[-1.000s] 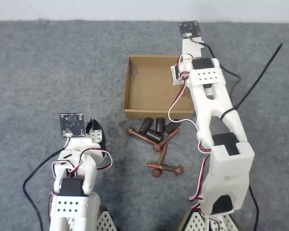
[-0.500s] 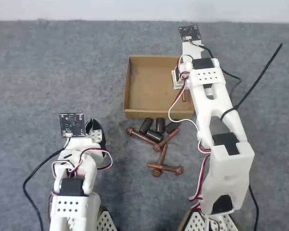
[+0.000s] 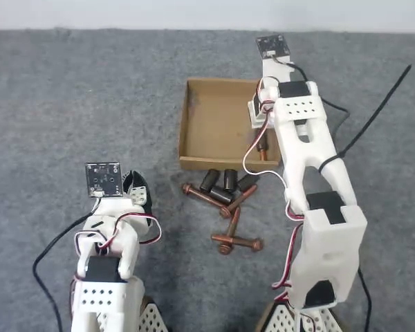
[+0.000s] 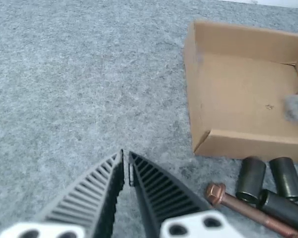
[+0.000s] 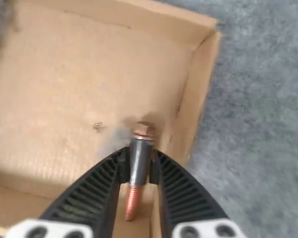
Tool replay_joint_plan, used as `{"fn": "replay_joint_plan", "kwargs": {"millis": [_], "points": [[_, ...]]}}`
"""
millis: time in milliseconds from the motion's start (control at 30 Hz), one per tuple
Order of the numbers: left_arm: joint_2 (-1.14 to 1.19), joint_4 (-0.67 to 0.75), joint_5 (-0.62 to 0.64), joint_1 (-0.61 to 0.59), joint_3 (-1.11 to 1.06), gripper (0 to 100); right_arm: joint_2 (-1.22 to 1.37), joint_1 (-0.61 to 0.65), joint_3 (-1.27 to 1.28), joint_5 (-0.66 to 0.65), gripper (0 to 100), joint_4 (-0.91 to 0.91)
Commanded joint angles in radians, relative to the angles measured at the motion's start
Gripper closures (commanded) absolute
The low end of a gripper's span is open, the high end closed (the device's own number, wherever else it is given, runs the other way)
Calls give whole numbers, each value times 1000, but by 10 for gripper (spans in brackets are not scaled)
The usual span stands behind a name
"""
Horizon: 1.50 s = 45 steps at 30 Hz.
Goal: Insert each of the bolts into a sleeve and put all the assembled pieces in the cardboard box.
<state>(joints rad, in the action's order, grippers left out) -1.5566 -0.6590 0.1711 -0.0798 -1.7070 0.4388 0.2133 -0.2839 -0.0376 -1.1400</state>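
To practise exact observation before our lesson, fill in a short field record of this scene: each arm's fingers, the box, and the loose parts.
Right gripper: fingers shut on the sleeved bolt, above the inside of the cardboard box, near a side wall
Left gripper: fingers shut, holding nothing, over the grey carpet
Cardboard box: open-topped, on the carpet
Loose sleeves: dark, clustered just outside the box's front wall
Loose bolts: copper-coloured, scattered beside and beyond the sleeves
Task state: several bolts not yet boxed
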Motion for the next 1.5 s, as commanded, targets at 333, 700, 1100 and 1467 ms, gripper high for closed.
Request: {"fn": "replay_joint_plan", "kwargs": {"millis": [333, 700, 1100, 1467], "points": [[-17, -3, -12, -5, 15, 989, -338, -45, -55, -12, 972, -341], [-17, -5, -12, -6, 15, 989, -536, -47, 0, -11, 972, -648], [-17, -6, -12, -6, 15, 989, -860, -4, 565, -11, 972, -452], [-17, -6, -12, -5, 15, 989, -878, 139, 825, 305, 968, -93]]}}
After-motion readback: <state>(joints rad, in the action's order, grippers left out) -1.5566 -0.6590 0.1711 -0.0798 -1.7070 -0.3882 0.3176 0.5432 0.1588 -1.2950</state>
